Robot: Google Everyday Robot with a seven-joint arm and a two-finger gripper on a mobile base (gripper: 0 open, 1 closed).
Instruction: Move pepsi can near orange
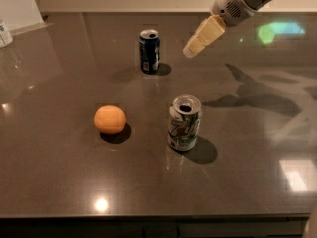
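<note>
The pepsi can (149, 51), dark navy blue with a silver top, stands upright at the back middle of the dark table. The orange (110, 119) lies on the table in front of it and a little to the left, well apart from it. My gripper (191, 50) comes in from the upper right on a white arm. Its cream fingertips point down-left and hang above the table just right of the pepsi can, without touching it. It holds nothing.
A white-and-green can (184, 122) stands upright right of the orange, in front of the pepsi can. A small white container (4, 32) sits at the far left edge. The table's front edge (148, 216) runs along the bottom.
</note>
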